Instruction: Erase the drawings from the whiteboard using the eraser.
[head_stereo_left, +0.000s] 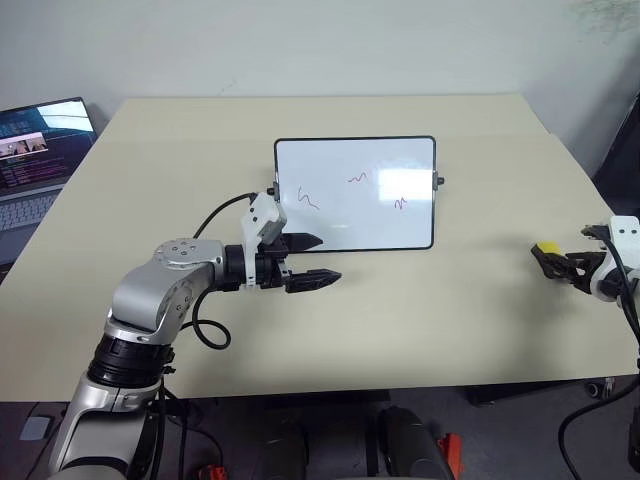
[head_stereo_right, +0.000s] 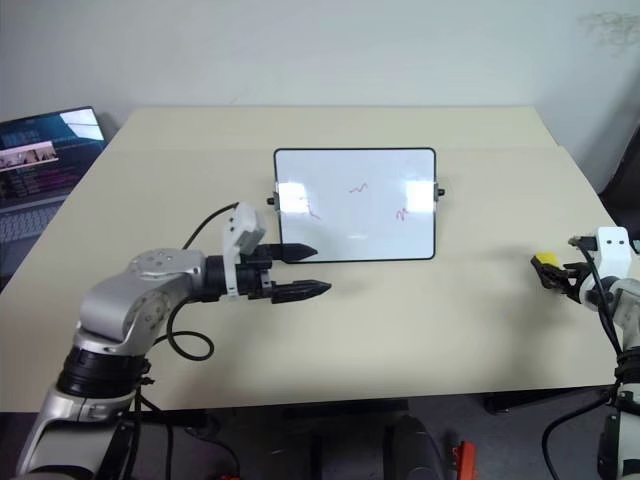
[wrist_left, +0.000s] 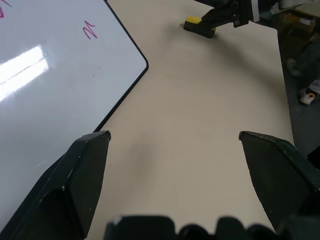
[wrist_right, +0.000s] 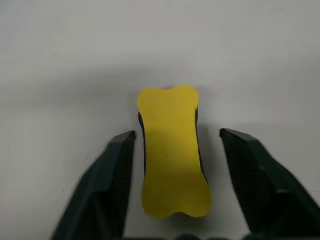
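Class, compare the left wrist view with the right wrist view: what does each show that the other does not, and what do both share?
Left wrist view alone: a corner of the whiteboard with a red squiggle of the drawings, the open left gripper, and the right gripper seen from afar.

Right wrist view alone: the right gripper's fingers flanking the eraser with a gap on each side.

Shared: the yellow eraser lying on the pale table.
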